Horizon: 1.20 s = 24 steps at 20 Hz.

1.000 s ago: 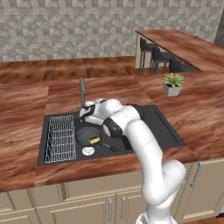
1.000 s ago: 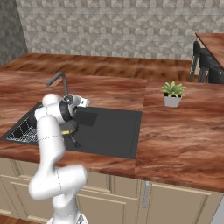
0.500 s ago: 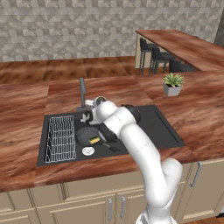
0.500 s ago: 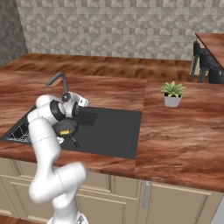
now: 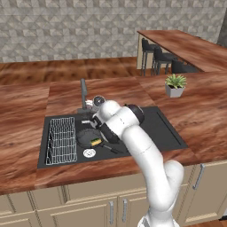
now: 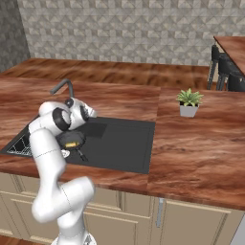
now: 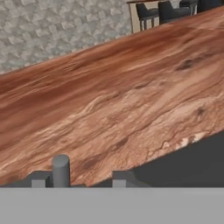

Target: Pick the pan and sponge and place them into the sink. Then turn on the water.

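Pan [image 5: 90, 136] in sink [image 5: 168, 133] basin, handle toward 4 o'clock; sponge [image 5: 96, 142] on pan's near edge (yellow, green face barely showing); silver drain [image 5: 89, 153] at pan's 6 o'clock; wire rack [image 5: 61, 139] at pan's 9 o'clock; gripper [image 5: 91, 113] at faucet [image 5: 83, 94] base, 12 o'clock of pan; cannot tell whether fingers parted or clamped; potted plant [image 5: 174, 85] on counter [image 5: 26, 111], well apart at 2 o'clock.
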### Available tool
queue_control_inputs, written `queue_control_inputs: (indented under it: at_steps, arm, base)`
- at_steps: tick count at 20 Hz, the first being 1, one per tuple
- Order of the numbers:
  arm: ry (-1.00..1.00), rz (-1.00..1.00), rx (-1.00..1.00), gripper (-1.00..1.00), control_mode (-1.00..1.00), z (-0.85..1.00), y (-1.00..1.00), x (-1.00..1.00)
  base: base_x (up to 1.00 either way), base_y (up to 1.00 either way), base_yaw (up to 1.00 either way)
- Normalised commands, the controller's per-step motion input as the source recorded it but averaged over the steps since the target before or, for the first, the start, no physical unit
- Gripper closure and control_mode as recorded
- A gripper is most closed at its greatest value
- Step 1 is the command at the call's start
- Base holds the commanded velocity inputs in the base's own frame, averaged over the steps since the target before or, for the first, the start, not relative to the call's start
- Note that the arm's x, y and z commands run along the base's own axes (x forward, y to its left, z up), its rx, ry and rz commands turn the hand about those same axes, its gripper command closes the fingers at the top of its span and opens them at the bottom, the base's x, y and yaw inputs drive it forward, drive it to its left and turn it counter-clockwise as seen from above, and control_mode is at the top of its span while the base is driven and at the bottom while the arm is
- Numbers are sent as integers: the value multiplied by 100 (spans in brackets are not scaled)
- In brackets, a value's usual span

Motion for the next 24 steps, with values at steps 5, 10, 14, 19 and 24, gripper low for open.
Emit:
queue_control_inputs:
  at_steps: [5, 10, 14, 19, 24]
  arm:
    - [7, -4, 5, 100, -100, -38, -60, -15]
    - [6, -4, 5, 100, -100, -40, -60, -16]
    - [6, -3, 6, 100, -100, -43, -60, -19]
    - [4, -2, 7, 100, -100, -32, -55, -18]
    - [2, 0, 10, 100, -100, 1, -42, -10]
  base:
    - [0, 0, 0]
    - [0, 0, 0]
    - [0, 0, 0]
    - [0, 0, 0]
    - [0, 0, 0]
